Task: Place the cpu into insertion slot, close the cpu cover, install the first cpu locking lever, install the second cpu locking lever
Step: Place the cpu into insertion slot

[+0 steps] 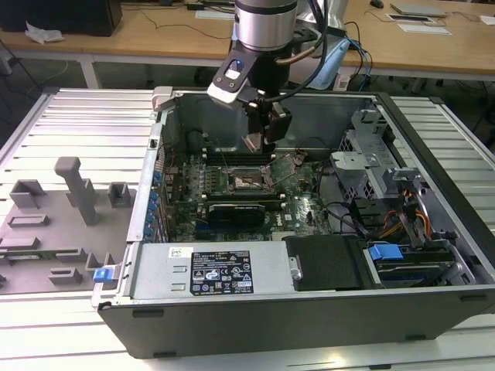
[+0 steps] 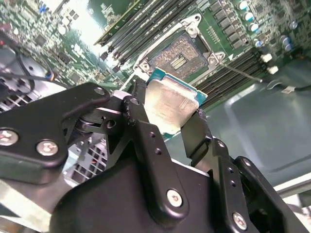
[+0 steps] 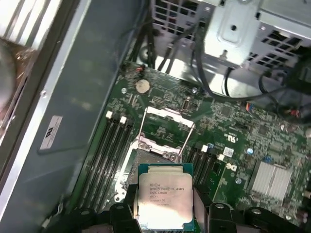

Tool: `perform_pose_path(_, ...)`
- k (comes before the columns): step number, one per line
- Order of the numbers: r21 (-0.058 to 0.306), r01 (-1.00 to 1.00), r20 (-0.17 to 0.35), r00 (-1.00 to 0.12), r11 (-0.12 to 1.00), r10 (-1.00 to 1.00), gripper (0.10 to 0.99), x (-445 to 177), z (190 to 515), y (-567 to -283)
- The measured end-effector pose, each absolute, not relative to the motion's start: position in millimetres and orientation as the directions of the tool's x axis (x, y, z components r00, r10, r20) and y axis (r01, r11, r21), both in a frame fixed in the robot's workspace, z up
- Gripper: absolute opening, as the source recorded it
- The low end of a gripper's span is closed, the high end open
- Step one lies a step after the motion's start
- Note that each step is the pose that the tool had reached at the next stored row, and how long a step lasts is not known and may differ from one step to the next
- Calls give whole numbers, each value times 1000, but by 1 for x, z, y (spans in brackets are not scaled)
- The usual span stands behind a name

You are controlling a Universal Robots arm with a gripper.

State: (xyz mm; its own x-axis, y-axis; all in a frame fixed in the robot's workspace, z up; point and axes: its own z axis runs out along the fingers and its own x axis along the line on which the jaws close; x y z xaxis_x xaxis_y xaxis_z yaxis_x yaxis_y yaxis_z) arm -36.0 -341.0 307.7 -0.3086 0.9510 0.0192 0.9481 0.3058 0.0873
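Note:
My gripper [image 1: 260, 137] hangs inside the open computer case, shut on the cpu [image 1: 253, 142]. In both wrist views the cpu [image 2: 167, 103] [image 3: 164, 194] sits edge-gripped between the two black fingers [image 2: 142, 121], silver top showing. The gripper [image 2: 168, 106] holds it a little above the insertion slot [image 2: 179, 52], a square socket with a shiny pinned centre that lies open on the green board [image 1: 249, 182]. In the first wrist view the cpu cover [image 3: 167, 127] stands swung open beyond the socket, with thin wire levers along its sides.
Long black memory slots [image 2: 141, 29] flank the socket. A black card [image 1: 244, 209] lies nearer the camera than the socket, then the power supply [image 1: 209, 270]. A drive cage [image 1: 371, 154] and cables fill the exterior view's right. A grey fixture tray [image 1: 54, 224] lies outside the case.

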Motion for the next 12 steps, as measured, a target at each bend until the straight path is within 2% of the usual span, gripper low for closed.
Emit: perform_pose_path(12, 87, 996, 19, -34, 32, 999, 541, -36, 302, -341)
